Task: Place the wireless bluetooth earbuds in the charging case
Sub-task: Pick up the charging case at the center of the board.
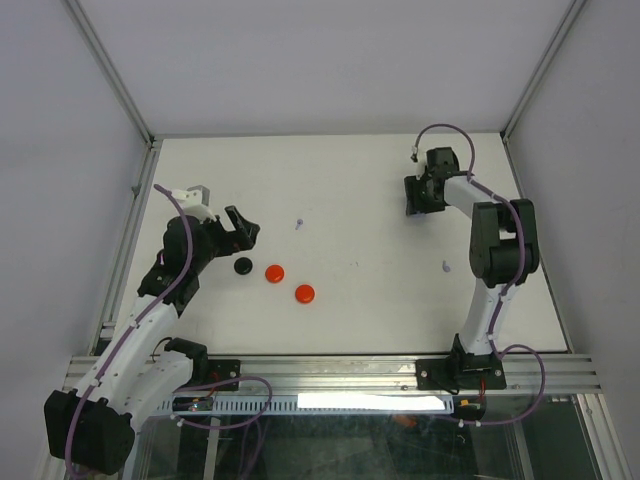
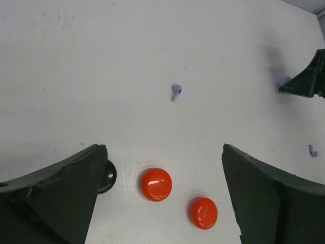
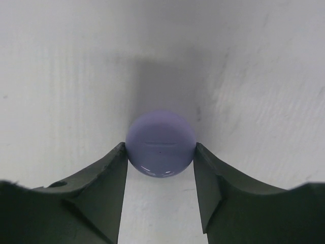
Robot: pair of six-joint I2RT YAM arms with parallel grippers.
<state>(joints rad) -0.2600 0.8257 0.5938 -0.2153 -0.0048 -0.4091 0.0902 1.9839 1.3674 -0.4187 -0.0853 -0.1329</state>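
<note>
Two pale lavender earbuds lie on the white table, one point(image 1: 298, 222) near the middle, also in the left wrist view point(image 2: 175, 92), and one point(image 1: 446, 266) at the right point(image 2: 313, 150). At the back right, my right gripper point(image 1: 418, 205) point(image 3: 160, 152) is down at the table. Both its fingertips touch the sides of a round lavender charging case point(image 3: 160, 137). My left gripper point(image 1: 240, 228) point(image 2: 162, 150) hangs wide open with nothing between its fingers, above two red round cases point(image 2: 156, 184) point(image 2: 203, 212).
A black round case point(image 1: 242, 265) lies left of the red ones point(image 1: 274, 272) point(image 1: 305, 293), half hidden by my left finger point(image 2: 76, 193). Metal frame rails and grey walls point(image 1: 120, 100) border the table at the left, back and right.
</note>
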